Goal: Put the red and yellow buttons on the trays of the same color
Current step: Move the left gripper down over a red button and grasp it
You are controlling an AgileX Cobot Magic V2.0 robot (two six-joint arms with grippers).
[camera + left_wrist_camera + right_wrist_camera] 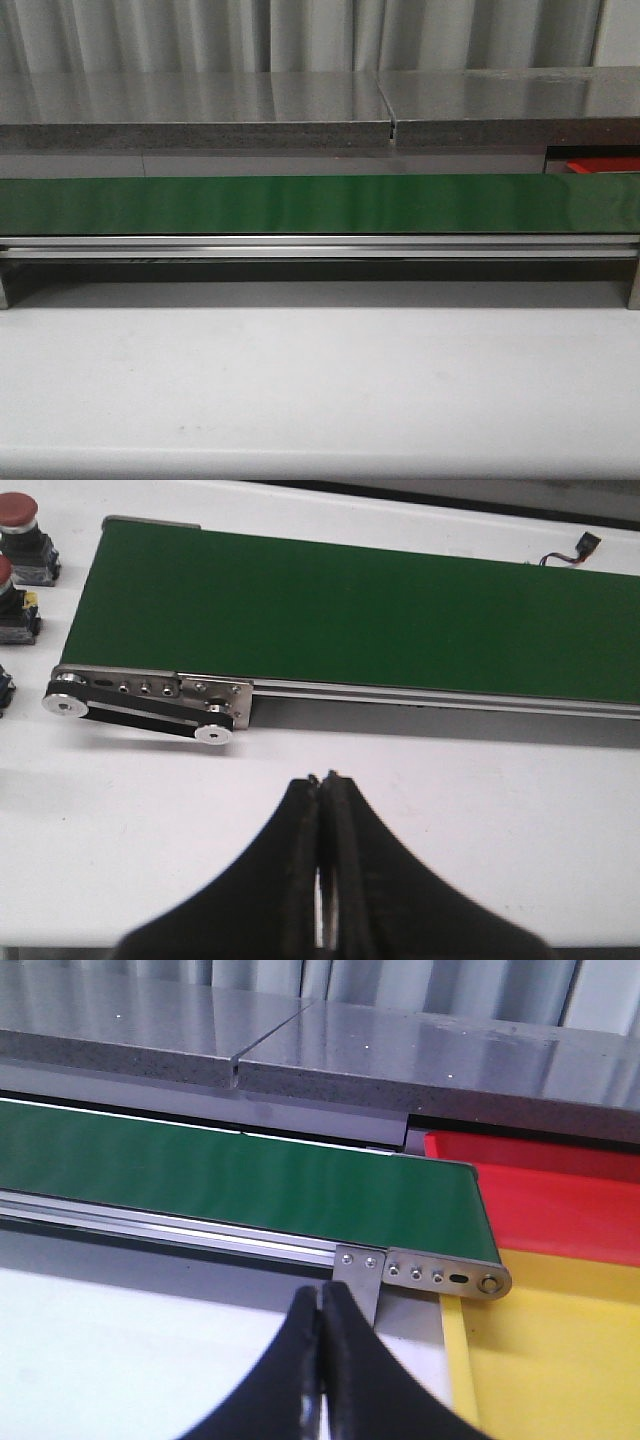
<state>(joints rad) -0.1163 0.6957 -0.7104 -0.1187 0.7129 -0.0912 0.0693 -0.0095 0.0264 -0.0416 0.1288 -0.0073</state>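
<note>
White table [320,390] carries green conveyor [320,204]; red buttons [18,512] alongside.

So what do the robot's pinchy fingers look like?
Both the left gripper and the right gripper have smooth black fingers that are wide at the base and curve up to a thin tip, like a pointy beak. No markings or cables show on them. The arms themselves are out of view.

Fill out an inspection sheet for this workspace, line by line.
Surface: white tabletop, bare in the front view.
Job's things: red-capped push buttons beside one end of the green conveyor belt; red plastic tray and yellow plastic tray at the belt's other end, both empty where visible; belt bare.
Clutter: nothing seen.
Grippers: left end effector shut, empty; right end effector shut, empty.
Cables: thin wire with black connector behind the belt.
Surroundings: grey stone counter, curtain behind.
</note>
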